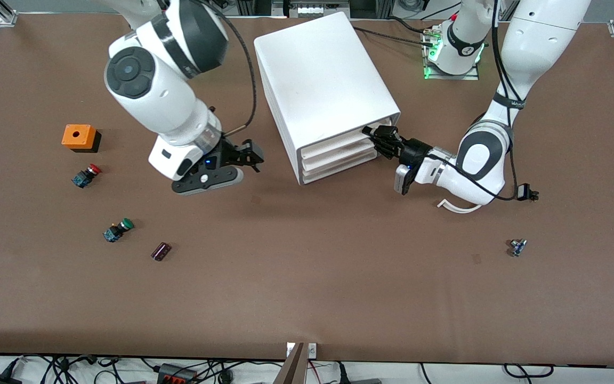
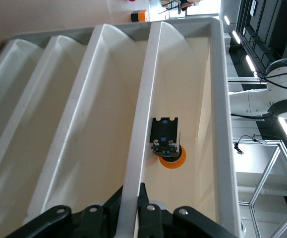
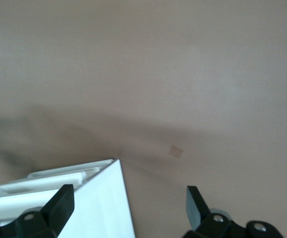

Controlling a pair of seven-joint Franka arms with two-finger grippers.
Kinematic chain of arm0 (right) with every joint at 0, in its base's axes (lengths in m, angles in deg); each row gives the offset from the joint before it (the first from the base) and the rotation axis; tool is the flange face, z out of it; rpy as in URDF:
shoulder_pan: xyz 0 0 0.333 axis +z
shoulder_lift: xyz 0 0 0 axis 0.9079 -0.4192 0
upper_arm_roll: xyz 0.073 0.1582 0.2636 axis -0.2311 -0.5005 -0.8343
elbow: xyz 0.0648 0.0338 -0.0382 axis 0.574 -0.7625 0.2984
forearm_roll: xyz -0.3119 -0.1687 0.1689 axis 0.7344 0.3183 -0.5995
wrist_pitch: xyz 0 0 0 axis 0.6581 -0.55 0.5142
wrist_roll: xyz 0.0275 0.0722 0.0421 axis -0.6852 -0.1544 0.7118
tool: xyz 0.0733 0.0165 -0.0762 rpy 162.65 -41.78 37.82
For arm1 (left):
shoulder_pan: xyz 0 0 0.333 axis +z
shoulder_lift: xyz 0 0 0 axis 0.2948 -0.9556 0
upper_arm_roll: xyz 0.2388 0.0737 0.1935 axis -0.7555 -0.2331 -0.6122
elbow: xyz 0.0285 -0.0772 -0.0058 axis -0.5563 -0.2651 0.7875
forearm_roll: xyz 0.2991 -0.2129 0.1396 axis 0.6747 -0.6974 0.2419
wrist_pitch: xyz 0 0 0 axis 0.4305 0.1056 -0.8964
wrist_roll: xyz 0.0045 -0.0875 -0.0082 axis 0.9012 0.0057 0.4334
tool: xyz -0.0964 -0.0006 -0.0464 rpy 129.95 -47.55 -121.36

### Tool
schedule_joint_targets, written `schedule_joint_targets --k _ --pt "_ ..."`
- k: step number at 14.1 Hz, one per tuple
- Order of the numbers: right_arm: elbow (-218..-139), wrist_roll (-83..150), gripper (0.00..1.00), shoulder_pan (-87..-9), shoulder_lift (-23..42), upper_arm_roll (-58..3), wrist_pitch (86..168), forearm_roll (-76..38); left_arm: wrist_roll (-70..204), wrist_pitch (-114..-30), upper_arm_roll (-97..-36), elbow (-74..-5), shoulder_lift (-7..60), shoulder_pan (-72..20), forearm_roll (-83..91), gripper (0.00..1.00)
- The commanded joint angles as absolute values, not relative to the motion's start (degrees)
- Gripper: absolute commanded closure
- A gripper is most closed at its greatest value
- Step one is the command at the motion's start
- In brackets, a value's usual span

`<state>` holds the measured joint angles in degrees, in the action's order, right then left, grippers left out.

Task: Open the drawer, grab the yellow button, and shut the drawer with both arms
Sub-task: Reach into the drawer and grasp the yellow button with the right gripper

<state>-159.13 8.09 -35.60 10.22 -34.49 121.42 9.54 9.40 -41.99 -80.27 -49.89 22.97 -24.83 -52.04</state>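
Note:
The white cabinet [image 1: 317, 74] stands mid-table, its three drawers facing the left arm's end. My left gripper [image 1: 382, 140] is at the end of the top drawer [image 1: 339, 143] that lies toward the left arm. In the left wrist view this gripper [image 2: 133, 210] is shut on the drawer's front wall [image 2: 145, 124]. The button [image 2: 169, 146] lies inside that drawer, orange-yellow cap toward the gripper. My right gripper [image 1: 251, 154] hangs open and empty over the table beside the cabinet; its wrist view [image 3: 128, 208] shows a cabinet corner [image 3: 103, 203].
Toward the right arm's end lie an orange box [image 1: 79, 137], a red-capped button [image 1: 87, 175], a green-capped button [image 1: 119, 229] and a dark cylinder [image 1: 161, 251]. A small part [image 1: 517, 247] lies toward the left arm's end.

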Motion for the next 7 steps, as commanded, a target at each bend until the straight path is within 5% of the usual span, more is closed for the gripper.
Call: schedule_joint_targets --k 1,7 --pt "-153.0 5.5 0.0 -33.3 5.9 -34.0 122.1 9.0 8.7 -42.4 -81.4 -45.6 20.5 -24.0 -52.2 0.96" --pt "-152.7 5.2 0.0 -26.9 2.7 -33.6 128.9 10.4 10.1 -42.4 -85.8 -36.2 15.3 -23.7 -49.0 0.96"
